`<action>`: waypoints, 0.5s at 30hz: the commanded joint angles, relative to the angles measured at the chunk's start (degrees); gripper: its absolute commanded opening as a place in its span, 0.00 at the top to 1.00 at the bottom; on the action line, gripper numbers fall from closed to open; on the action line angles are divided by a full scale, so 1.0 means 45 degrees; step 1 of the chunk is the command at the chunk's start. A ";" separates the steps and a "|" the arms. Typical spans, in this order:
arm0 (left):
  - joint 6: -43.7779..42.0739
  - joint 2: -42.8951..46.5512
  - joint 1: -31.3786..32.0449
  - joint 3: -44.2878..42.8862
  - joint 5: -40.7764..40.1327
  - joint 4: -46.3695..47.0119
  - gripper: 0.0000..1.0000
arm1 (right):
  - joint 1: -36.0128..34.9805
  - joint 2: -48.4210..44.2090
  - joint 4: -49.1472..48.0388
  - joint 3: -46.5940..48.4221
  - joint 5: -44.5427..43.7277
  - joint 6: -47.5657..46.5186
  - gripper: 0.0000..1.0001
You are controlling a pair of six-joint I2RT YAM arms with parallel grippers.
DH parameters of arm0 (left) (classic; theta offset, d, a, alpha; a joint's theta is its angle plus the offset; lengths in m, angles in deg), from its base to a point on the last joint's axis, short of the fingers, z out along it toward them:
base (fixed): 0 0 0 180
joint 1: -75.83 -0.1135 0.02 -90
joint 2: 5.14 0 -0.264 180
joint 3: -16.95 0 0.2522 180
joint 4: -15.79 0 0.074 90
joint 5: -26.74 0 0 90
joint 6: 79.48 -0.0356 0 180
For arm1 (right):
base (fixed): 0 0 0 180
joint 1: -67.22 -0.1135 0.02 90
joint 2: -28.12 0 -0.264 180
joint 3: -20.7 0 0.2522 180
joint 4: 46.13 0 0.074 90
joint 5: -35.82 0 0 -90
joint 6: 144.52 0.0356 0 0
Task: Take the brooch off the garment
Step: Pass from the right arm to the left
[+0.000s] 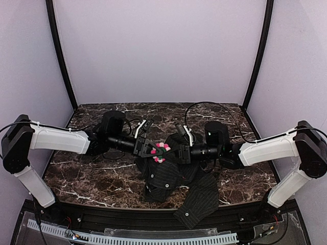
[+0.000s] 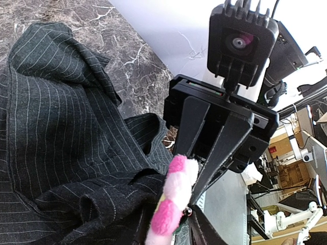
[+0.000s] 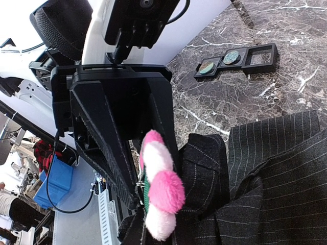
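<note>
Left gripper (image 1: 147,148): appears clamped on brooch (image 1: 161,152), raised over table (image 1: 87,173) centre | right gripper (image 1: 176,151): jaws nearly together at its back, contents unclear | risk: pin likely not yet free of garment (image 1: 168,179); pulling apart could tear cloth or slip off plush petals | surface: dark veined marble | room: pale-walled booth, black posts

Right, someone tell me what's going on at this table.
The left arm and right arm meet tip to tip over a dark pinstriped garment heaped on the marble-patterned table. Between them sits a small pink-and-white plush flower brooch, with cloth bunched up to it. The left jaws stand either side of the brooch; whether they pinch it is unclear. The right jaws are shut just behind it, on cloth or pin, I cannot tell. The brooch does not look free yet.
</note>
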 commanded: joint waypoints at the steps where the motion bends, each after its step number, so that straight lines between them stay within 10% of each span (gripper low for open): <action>1: 0.0280 0.0727 0.0285 0.0270 0.1037 0.1040 0.70 | 0.0117 0.0113 -0.1246 -0.0146 -0.0214 0.0317 1.00; 15: 0.0580 0.1143 0.0292 0.0660 0.1078 0.1558 0.65 | 0.0384 0.0222 -0.2270 -0.0555 0.0418 0.0914 1.00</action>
